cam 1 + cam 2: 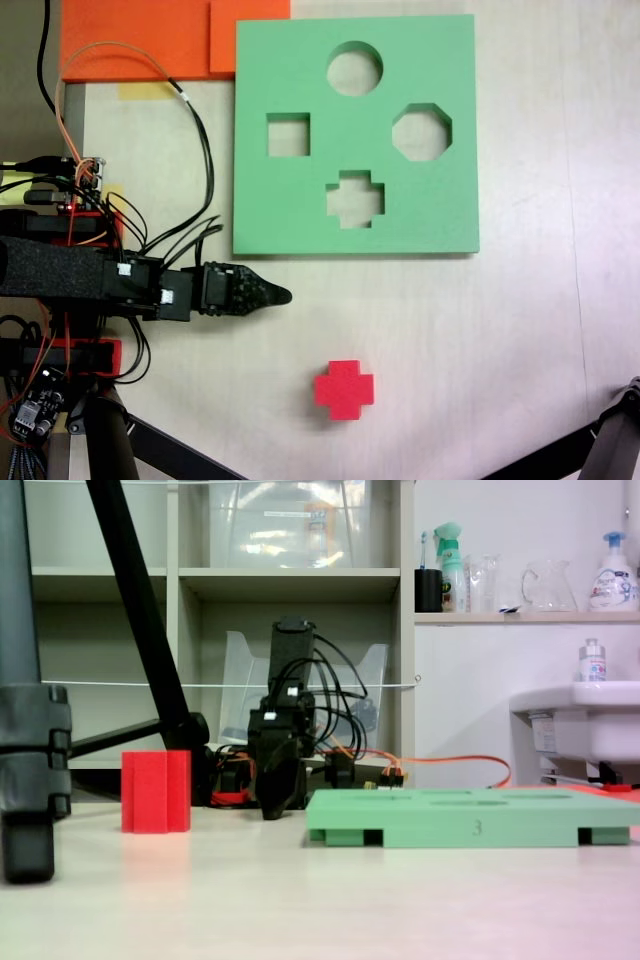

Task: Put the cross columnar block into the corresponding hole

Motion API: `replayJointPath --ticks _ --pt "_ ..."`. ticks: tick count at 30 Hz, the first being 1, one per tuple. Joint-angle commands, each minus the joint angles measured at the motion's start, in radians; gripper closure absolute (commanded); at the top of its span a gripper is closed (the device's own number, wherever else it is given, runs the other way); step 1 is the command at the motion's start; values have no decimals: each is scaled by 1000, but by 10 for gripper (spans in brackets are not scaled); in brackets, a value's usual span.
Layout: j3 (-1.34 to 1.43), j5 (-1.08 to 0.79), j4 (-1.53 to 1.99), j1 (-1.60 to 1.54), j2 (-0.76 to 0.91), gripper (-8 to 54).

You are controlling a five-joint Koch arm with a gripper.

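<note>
The red cross block stands upright on the pale table, apart from everything else. In a fixed view from above, the green foam board lies further up the picture, with its plus-shaped hole near the board's lower edge. The other fixed view shows the board edge-on, so the hole cannot be made out there. My black gripper sits low over the table just off the board's lower-left corner. Its jaws are shut to a point with nothing held. The block lies to its lower right in the view from above.
The board also has a round cutout, a square cutout and an octagonal cutout. Orange foam sheets lie at the top left. Cables and the arm's base crowd the left edge. Tripod legs stand near the block.
</note>
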Motion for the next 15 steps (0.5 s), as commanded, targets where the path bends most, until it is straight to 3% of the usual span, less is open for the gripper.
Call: replayJointPath --ticks 1,11,13,15 --pt "71 28 5 -3 57 116" --pt "71 40 5 9 57 122" --pt "71 198 2 20 57 125" --pt "63 518 -3 8 57 127"
